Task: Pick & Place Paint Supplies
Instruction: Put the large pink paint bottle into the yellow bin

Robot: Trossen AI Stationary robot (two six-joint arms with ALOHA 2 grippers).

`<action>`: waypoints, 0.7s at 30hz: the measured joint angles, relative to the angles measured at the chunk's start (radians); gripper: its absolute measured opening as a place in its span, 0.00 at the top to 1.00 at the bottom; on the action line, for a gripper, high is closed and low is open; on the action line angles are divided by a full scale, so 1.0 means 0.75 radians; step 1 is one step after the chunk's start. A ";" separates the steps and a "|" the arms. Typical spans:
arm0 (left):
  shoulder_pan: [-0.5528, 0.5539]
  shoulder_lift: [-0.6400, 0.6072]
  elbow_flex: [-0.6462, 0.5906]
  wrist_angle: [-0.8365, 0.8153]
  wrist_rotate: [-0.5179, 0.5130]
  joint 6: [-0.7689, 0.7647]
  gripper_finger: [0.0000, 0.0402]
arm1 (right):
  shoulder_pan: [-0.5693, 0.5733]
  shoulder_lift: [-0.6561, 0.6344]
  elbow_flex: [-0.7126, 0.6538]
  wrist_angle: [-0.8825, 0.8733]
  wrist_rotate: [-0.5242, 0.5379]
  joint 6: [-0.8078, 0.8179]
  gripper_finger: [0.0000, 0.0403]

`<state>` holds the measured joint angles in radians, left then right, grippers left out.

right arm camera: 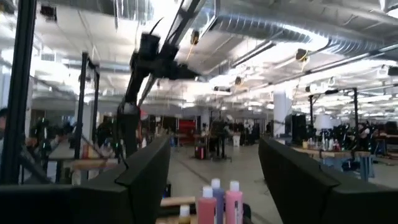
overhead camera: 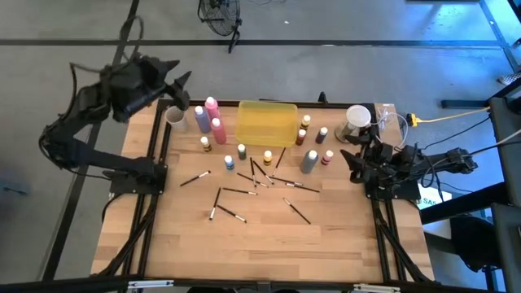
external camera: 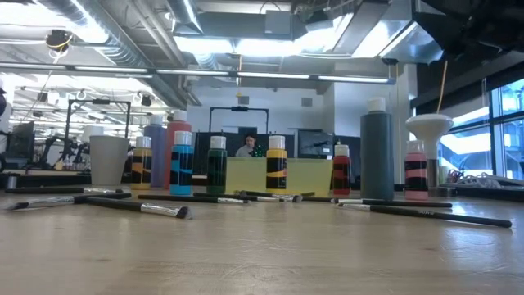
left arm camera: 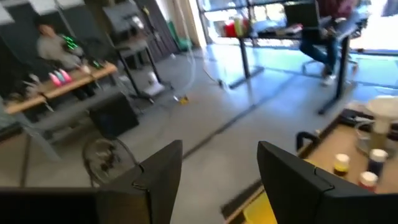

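The tall pink (overhead camera: pixel 218 129) and purple (overhead camera: pixel 201 119) squeeze bottles stand upright at the far left of the table. A grey one (overhead camera: pixel 309 161) stands right of centre. Small white-capped paint bottles (overhead camera: pixel 242 152) stand around the yellow tray (overhead camera: pixel 266 122). Several thin dark brushes (overhead camera: pixel 252 183) lie flat mid-table. My left gripper (overhead camera: pixel 181 88) hangs open, high over the table's far left corner, with nothing between its fingers (left arm camera: pixel 163 180). My right gripper (overhead camera: pixel 352 159) is open and well above the right edge, also with nothing in it.
A pale cup (overhead camera: pixel 174 115) stands at the far left and another cup (overhead camera: pixel 357 118) at the far right, beside cables and a yellow cord (overhead camera: pixel 440 120). The near half of the wooden table (overhead camera: pixel 269 244) is bare. People sit at desks beyond the table.
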<state>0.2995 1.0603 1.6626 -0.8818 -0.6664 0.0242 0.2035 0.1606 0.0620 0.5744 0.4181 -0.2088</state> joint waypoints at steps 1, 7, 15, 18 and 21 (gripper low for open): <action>0.041 0.036 0.044 -0.050 0.070 -0.024 0.49 | 0.000 0.008 0.000 -0.016 0.000 0.015 0.39; 0.256 0.277 0.260 -0.295 0.398 -0.069 0.48 | 0.000 0.054 0.000 -0.071 -0.001 0.091 0.39; 0.445 0.512 0.296 -0.419 0.506 -0.077 0.49 | 0.000 0.092 0.000 -0.133 -0.005 0.242 0.39; 0.518 0.590 0.296 -0.509 0.508 -0.070 0.50 | 0.000 0.099 0.000 -0.129 -0.004 0.259 0.39; 0.591 0.656 0.296 -0.559 0.508 -0.064 0.52 | 0.000 0.099 0.000 -0.117 -0.004 0.233 0.39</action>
<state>0.7430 1.5525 1.8843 -1.3007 -0.2855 -0.0235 0.2035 0.2348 0.0620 0.4863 0.4152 -0.0338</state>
